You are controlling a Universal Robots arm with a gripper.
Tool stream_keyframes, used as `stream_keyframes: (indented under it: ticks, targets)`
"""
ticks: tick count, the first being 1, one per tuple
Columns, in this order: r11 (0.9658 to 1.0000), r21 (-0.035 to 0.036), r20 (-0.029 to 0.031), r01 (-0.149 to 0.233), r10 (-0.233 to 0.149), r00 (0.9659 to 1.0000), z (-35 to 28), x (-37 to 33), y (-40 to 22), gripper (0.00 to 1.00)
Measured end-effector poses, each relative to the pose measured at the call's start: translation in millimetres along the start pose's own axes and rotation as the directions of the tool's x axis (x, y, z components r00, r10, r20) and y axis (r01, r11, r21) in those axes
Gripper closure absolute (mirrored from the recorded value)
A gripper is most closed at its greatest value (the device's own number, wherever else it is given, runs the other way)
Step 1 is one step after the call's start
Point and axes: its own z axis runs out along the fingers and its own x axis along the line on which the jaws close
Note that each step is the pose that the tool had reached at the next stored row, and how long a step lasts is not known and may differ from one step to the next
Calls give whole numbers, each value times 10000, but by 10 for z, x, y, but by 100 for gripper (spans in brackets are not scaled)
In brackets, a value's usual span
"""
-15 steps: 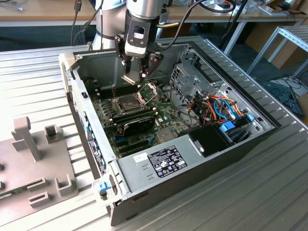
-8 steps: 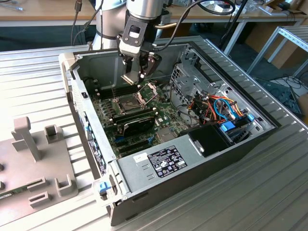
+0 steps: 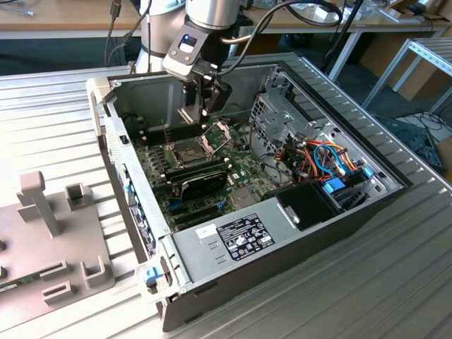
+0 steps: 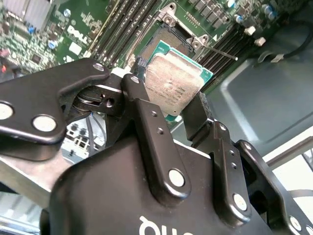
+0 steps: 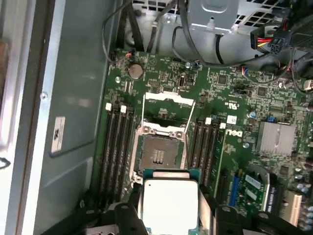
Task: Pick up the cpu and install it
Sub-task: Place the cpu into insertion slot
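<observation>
Exterior view, upper centre: we see our tool [image 3: 194,113] hanging inside the case [image 3: 282,275] over the motherboard [image 3: 240,176]. Second wrist view: it pinches the cpu [image 4: 173,85], dull silver top with a green rim, by two opposite edges. First wrist view: we find the cpu [image 5: 168,200] held clear of the open socket [image 5: 159,154].

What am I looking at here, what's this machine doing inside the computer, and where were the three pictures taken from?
This is a robot arm with a gripper at its end, reaching into an open computer case that lies on a ribbed metal table. The exterior view comes from a camera off the arm; both wrist views come from cameras riding on the arm. The gripper is shut on the cpu, a small square chip with a silver-grey top, held above the green motherboard. Near it on the board is the socket, its frame open and no chip inside.
</observation>
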Motion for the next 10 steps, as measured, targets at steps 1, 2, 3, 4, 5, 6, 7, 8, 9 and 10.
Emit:
stream_keyframes:
  ticks: [1, 2, 3, 4, 5, 6, 7, 8, 9, 10]
  targets:
    - [9997, 3, 0, -227, 227, 9997, 1, 0, 0, 45]
    - [9990, 6, 0, -458, 458, 9990, 3, 0, 0, 45]
    - [9978, 9, -1, -669, 669, 9978, 5, 0, 0, 45]
    - [9967, 11, 0, -814, 814, 9967, 6, 0, 0, 45]
    - [9956, 13, 0, -941, 941, 9956, 6, 0, 0, 45]
    - [9956, 13, -1, -941, 941, 9956, 6, 0, 0, 45]
    - [9955, 13, 0, -942, 942, 9955, 6, 0, 0, 45]
    - [9955, 14, 0, -942, 942, 9955, 6, 0, 0, 45]
    - [9955, 13, 0, -943, 943, 9955, 6, 0, 0, 45]
    - [9955, 13, -1, -944, 944, 9955, 6, 0, 0, 45]
